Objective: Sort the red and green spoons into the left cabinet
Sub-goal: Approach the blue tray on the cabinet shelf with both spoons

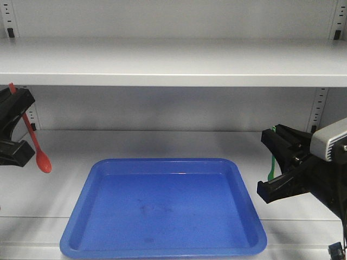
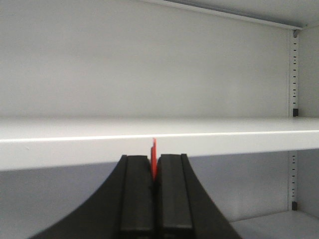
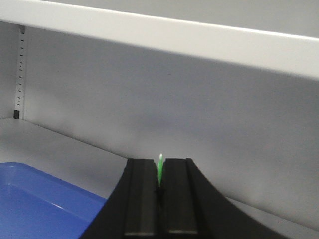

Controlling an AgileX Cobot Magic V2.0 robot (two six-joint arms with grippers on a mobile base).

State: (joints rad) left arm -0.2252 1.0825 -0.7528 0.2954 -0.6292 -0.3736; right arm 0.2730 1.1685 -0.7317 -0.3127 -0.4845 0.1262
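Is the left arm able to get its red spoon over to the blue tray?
Probably yes. The left pincer holds the red spoon just left of the blue tray, bowl hanging down, and nothing stands between them on the shelf.

Soft, even light is reaching all three views from above. In the front view, the upper shelf (image 1: 173, 62) is casting a broad dim band across the back wall (image 1: 173, 108) at centre. The blue tray (image 1: 162, 216) is showing faint glare along its far rim. At bottom centre of the wrist views, the left gripper (image 2: 155, 167) and right gripper (image 3: 160, 169) are appearing blurred.
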